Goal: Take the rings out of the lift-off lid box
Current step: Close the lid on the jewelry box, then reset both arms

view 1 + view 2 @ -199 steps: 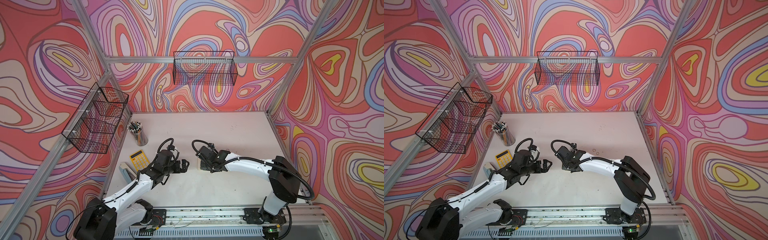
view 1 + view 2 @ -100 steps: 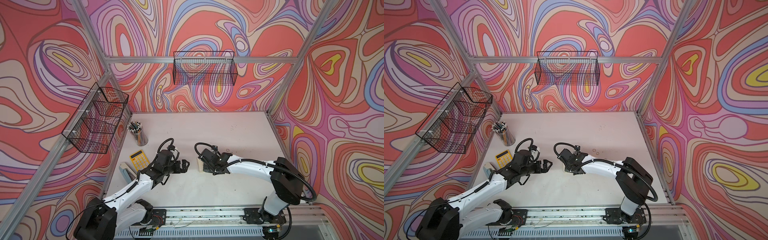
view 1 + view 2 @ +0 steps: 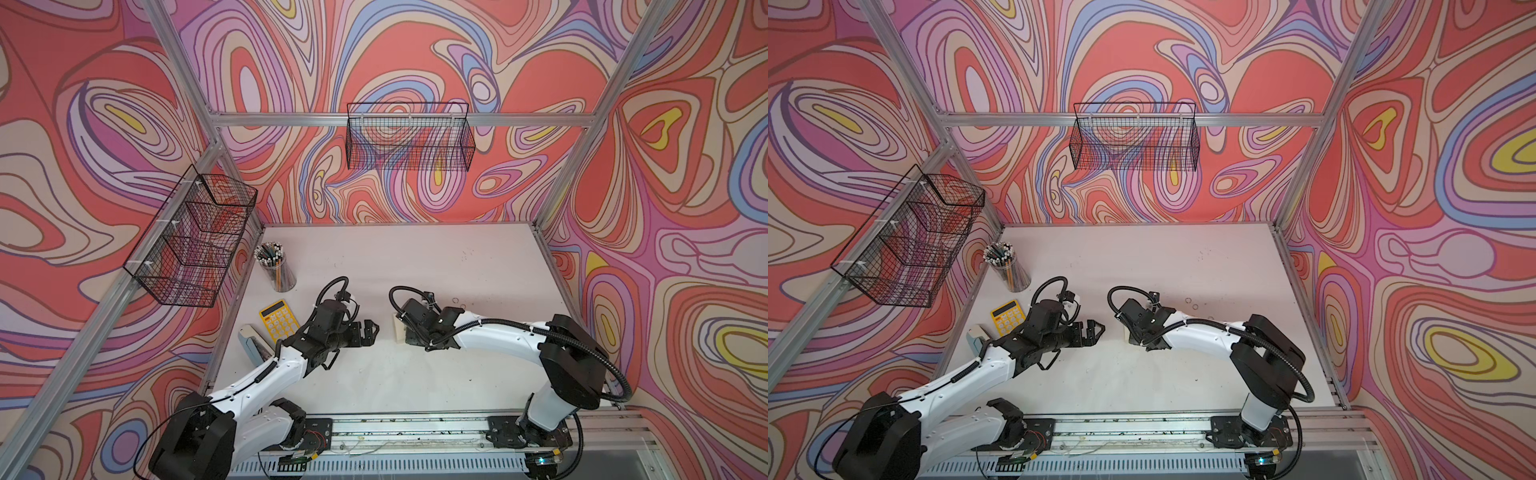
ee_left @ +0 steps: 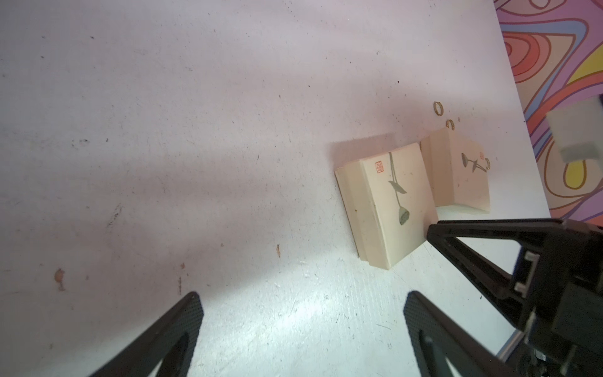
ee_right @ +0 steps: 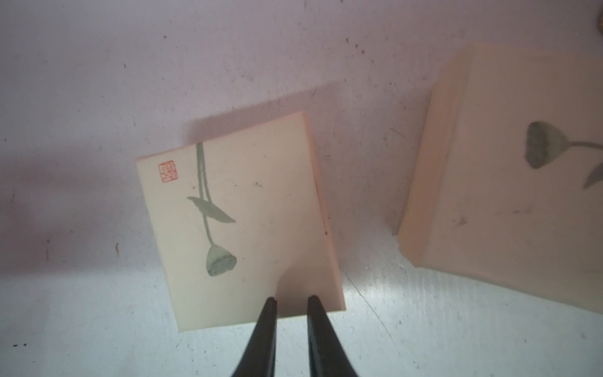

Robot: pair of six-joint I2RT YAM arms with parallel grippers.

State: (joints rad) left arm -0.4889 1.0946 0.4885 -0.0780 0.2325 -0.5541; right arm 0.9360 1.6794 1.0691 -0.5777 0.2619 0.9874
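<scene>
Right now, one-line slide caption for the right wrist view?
Right arm's jaws, slightly parted, at one edge of a lotus-print cream box; a second cream box lies apart beside it.

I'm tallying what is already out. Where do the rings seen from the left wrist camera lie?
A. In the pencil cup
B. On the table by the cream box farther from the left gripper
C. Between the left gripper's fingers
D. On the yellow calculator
B: three small rings lie on the white table close by the farther cream box, and the left gripper is open and holds nothing.
</scene>
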